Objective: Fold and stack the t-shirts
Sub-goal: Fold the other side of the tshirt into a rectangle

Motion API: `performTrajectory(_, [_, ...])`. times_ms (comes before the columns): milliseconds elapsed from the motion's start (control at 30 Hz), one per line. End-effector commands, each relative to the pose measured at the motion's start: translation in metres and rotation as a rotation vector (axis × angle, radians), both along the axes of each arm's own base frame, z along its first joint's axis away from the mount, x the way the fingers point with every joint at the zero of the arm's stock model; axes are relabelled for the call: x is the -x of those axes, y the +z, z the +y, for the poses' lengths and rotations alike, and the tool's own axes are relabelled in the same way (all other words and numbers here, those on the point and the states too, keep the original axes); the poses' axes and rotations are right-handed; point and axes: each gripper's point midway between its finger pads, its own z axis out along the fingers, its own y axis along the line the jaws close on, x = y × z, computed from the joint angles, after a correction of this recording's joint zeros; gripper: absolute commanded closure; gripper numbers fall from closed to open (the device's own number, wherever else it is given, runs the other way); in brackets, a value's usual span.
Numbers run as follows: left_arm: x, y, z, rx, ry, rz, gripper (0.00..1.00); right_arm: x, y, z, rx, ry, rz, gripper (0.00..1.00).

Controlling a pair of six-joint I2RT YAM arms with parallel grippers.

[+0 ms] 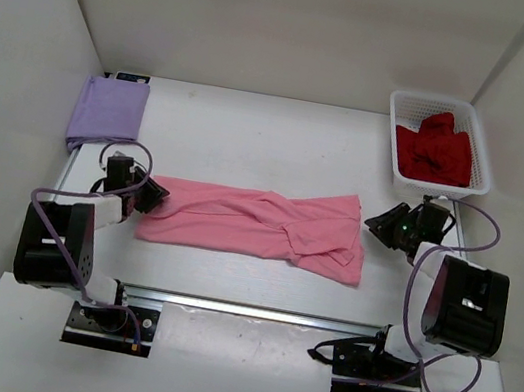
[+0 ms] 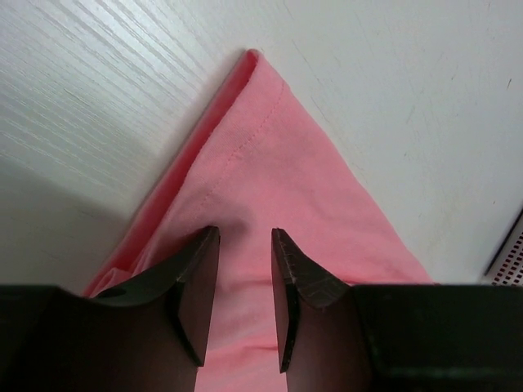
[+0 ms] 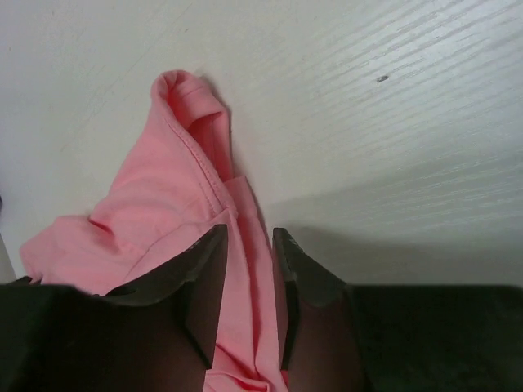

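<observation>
The pink t-shirt (image 1: 257, 224) lies spread in a long band across the middle of the table. My left gripper (image 1: 150, 197) is at its left end, open, with its jaws over a corner of the pink t-shirt (image 2: 270, 163) in the left wrist view (image 2: 245, 237). My right gripper (image 1: 379, 222) is at the shirt's right end, open (image 3: 249, 237), with a fold of the pink t-shirt (image 3: 155, 212) running between its jaws. The lavender t-shirt (image 1: 107, 111) lies folded at the far left. The dark red t-shirt (image 1: 434, 150) sits crumpled in the basket.
The white lattice basket (image 1: 441, 101) stands at the far right corner. White walls close in the table at the back and both sides. A metal rail (image 1: 252, 309) runs along the near edge between the two arm bases.
</observation>
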Motion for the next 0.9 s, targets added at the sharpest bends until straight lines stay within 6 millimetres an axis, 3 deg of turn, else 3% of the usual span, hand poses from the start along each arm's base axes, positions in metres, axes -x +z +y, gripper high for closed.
performTrajectory(0, [-0.013,0.028,-0.001,-0.055,-0.023,-0.061,0.57,-0.015,0.034,0.004,0.059,0.024,-0.099,0.71])
performTrajectory(133, [-0.019,0.063,-0.02,-0.092,-0.092,-0.148,0.55,-0.001,0.052,0.013,0.088,0.004,-0.135,0.72])
performTrajectory(200, [-0.018,0.077,-0.042,-0.126,-0.163,-0.19,0.55,0.012,0.05,0.019,0.108,0.022,-0.151,0.87])
performTrajectory(267, [-0.011,0.083,-0.078,-0.166,-0.263,-0.22,0.55,0.025,0.048,0.039,0.119,0.109,-0.132,1.0])
performTrajectory(333, [0.001,0.081,-0.106,-0.172,-0.352,-0.211,0.55,0.032,0.052,0.057,0.166,0.222,-0.14,1.0])
performTrajectory(400, [0.014,0.077,-0.135,-0.154,-0.45,-0.215,0.56,0.055,0.042,0.077,0.19,0.318,-0.076,1.0])
performTrajectory(467, [0.031,0.073,-0.165,-0.127,-0.544,-0.222,0.56,0.074,0.041,0.101,0.19,0.402,-0.082,0.96])
performTrajectory(533, [0.043,0.072,-0.19,-0.116,-0.625,-0.23,0.55,0.092,0.028,0.11,0.184,0.422,-0.059,0.82])
performTrajectory(633, [0.059,0.072,-0.228,-0.119,-0.739,-0.241,0.55,0.101,0.026,0.126,0.128,0.437,-0.081,0.69])
performTrajectory(700, [0.074,0.066,-0.26,-0.116,-0.83,-0.235,0.54,0.101,0.022,0.13,0.125,0.437,-0.068,0.68])
performTrajectory(767, [0.078,0.063,-0.276,-0.127,-0.884,-0.228,0.55,0.101,0.019,0.133,0.133,0.438,-0.055,0.66])
performTrajectory(867, [0.08,0.047,-0.27,-0.116,-0.873,-0.193,0.56,0.11,0.006,0.132,0.099,0.421,-0.024,0.66])
